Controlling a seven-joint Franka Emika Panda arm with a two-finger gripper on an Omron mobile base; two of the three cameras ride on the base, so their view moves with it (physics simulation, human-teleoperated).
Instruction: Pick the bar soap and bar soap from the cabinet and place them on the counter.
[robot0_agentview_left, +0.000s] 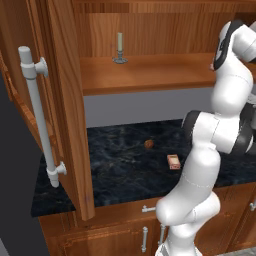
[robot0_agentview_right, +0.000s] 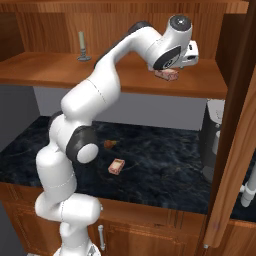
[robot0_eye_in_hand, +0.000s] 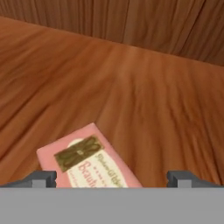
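Hovering wide apart, gripper (robot0_eye_in_hand: 112, 178) over bar soap (robot0_eye_in_hand: 87, 159) on cabinet (robot0_agentview_right: 60, 75) shelf near its right end; soap's long axis running diagonally between fingertips (robot0_eye_in_hand: 41, 178), offset toward that one.

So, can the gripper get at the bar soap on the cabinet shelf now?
Probably yes. The open gripper hovers just above the bar soap on the shelf, with nothing between them.
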